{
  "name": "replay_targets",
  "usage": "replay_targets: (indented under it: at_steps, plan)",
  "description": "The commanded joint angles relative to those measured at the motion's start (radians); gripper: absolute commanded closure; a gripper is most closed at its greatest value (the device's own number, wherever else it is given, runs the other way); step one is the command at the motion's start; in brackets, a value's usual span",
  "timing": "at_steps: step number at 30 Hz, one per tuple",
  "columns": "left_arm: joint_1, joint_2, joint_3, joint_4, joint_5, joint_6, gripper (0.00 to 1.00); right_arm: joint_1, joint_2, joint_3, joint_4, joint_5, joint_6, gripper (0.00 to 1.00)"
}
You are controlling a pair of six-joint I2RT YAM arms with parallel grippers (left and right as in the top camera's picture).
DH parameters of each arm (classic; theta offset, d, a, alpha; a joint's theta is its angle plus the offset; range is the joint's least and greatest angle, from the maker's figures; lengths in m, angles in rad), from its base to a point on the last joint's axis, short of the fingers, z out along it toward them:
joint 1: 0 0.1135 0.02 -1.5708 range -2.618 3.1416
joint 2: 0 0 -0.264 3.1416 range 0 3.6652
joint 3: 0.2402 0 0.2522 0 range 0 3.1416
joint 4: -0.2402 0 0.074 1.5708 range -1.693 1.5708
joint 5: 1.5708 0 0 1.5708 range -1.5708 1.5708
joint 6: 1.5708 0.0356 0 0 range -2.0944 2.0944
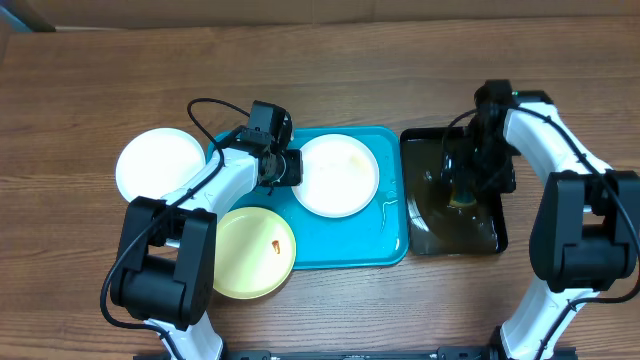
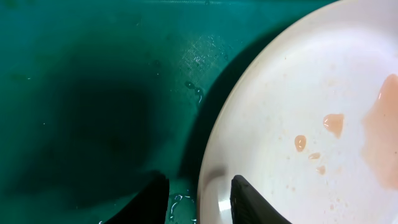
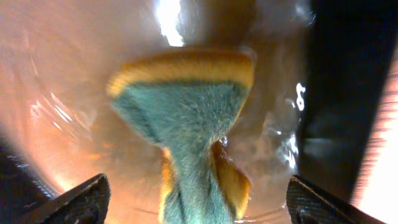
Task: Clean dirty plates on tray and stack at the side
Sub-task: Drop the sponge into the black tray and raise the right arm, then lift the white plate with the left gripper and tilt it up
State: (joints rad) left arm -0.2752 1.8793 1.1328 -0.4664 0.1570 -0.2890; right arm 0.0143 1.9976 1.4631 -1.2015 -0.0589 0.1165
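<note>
A white plate (image 1: 338, 175) lies on the turquoise tray (image 1: 345, 250); in the left wrist view its face (image 2: 298, 93) carries pale orange watery smears. My left gripper (image 1: 291, 168) (image 2: 200, 180) stands open astride that plate's left rim, one finger (image 2: 152, 199) over the tray and clear of the rim, the other (image 2: 249, 202) over the plate. A yellow-green plate (image 1: 255, 250) with an orange smear overlaps the tray's front left corner. Another white plate (image 1: 160, 165) sits on the table to the left. My right gripper (image 1: 465, 185) (image 3: 198, 180) is wide open above a yellow-green sponge (image 3: 186, 112).
The sponge (image 1: 462, 198) lies in liquid in the black tray (image 1: 455, 235), right of the turquoise tray. Water droplets lie on the turquoise tray near its right rim (image 1: 385, 215). Brown wooden tabletop (image 1: 320, 70) surrounds everything.
</note>
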Motion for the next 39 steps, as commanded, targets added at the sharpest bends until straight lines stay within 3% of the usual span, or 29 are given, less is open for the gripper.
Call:
replay_targets:
  at_steps: [1, 5, 10, 17, 21, 23, 36, 39]
  plan:
    - [-0.007, 0.012, -0.003, -0.001, 0.0, -0.002, 0.66, -0.019, -0.06, 0.174, -0.049, 0.014, 0.015, 0.03]
    - [-0.007, 0.011, -0.003, 0.0, 0.0, 0.041, 0.71, -0.1, -0.06, 0.356, -0.163, 0.013, 0.026, 0.0]
    - [-0.008, 0.008, 0.024, -0.033, -0.002, 0.042, 0.96, -0.228, -0.06, 0.444, -0.247, 0.013, 0.063, 0.0]
    - [-0.049, 0.006, 0.14, -0.212, -0.172, 0.042, 0.96, -0.332, -0.059, 0.44, -0.213, 0.013, 0.063, 0.0]
    - [-0.085, 0.008, 0.146, -0.218, -0.209, 0.041, 0.75, -0.348, -0.059, 0.44, -0.21, 0.013, 0.063, 0.0]
    - [-0.097, 0.01, 0.145, -0.229, -0.209, 0.037, 0.71, -0.348, -0.059, 0.44, -0.211, 0.013, 0.063, 0.0]
    - [-0.116, 0.014, 0.046, -0.172, -0.284, -0.039, 0.65, -0.348, -0.059, 0.44, -0.21, 0.013, 0.063, 0.0]
    - [-0.119, 0.014, 0.045, -0.169, -0.253, -0.041, 0.74, -0.348, -0.059, 0.44, -0.21, 0.013, 0.063, 0.0]
